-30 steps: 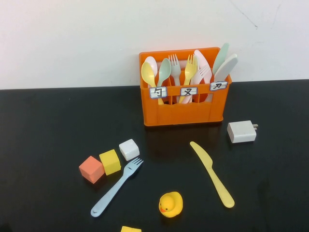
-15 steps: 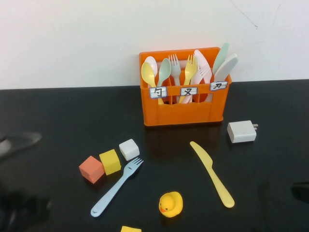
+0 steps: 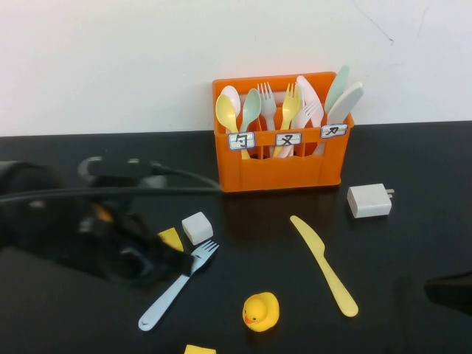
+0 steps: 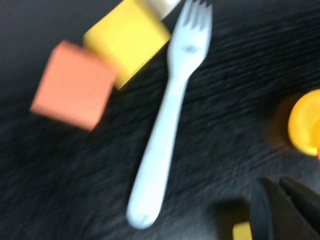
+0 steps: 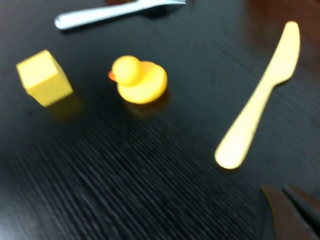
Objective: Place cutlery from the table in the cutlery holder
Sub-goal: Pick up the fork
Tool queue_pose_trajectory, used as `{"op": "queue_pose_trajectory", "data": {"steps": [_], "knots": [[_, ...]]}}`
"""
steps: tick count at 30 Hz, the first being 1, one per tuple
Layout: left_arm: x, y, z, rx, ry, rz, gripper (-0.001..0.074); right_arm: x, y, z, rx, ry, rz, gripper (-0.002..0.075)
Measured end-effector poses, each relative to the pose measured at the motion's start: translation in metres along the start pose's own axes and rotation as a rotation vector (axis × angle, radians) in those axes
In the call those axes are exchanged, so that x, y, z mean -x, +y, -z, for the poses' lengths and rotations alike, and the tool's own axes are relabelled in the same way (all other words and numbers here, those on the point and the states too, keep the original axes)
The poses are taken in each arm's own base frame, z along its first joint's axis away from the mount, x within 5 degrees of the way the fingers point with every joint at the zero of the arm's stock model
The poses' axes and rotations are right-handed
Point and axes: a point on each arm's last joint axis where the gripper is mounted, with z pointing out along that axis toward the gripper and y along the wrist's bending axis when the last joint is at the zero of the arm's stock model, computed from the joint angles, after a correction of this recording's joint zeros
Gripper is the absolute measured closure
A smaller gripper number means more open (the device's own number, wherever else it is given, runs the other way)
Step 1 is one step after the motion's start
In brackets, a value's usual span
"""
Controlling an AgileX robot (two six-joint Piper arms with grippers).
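High view shows you at the approach step: the left gripper [image 3: 166, 258], fingers pressed together and holding nothing, hangs well above the table [image 3: 413, 169] right beside the blue fork [image 3: 179, 284], whose tines lie just past it and whose handle trails back toward you. Both pieces lie flat, not yet lifted. The yellow knife [image 3: 323, 264] lies well off to that gripper's right, nearer the right gripper [image 3: 450, 291], which sits shut at the table's near right edge, only its dark tip in view. The cutlery holder [image 3: 279, 166] stands beyond both, against the wall, already crowded with cutlery.

Next you need the left fingers spread and lowered across the fork's handle. The yellow cube [image 3: 171, 237] and white cube [image 3: 197, 227] sit close by the fork's tines, possibly touching; the blur hides it. Take the bare handle end, then. The rubber duck [image 3: 261, 311] sits clear to the right.
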Motion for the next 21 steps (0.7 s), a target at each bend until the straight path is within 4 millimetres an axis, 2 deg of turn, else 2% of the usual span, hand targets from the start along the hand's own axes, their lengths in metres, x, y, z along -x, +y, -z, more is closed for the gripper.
{"op": "queue_pose_trajectory", "data": {"steps": [5, 8, 11, 15, 18, 21], "knots": [[0.009, -0.014, -0.03, 0.041, 0.049, -0.01, 0.0736, -0.006, -0.003, -0.002, -0.07, 0.082, -0.003, 0.0728], [0.011, -0.015, -0.049, 0.1, 0.087, -0.031, 0.0703, -0.01, -0.006, -0.001, -0.106, 0.13, -0.028, 0.0728], [0.015, -0.018, -0.062, 0.127, 0.106, -0.059, 0.0611, -0.011, -0.007, -0.001, -0.115, 0.142, -0.04, 0.0728], [0.024, -0.02, -0.073, 0.138, 0.11, -0.074, 0.0429, -0.013, -0.007, -0.001, -0.109, 0.167, -0.022, 0.0728], [0.031, -0.02, -0.082, 0.144, 0.109, -0.079, 0.0363, -0.015, -0.006, -0.001, -0.096, 0.184, -0.024, 0.0728], [0.034, -0.02, -0.091, 0.146, 0.106, -0.083, 0.0342, -0.015, -0.005, -0.001, -0.089, 0.189, -0.028, 0.0728]]}}
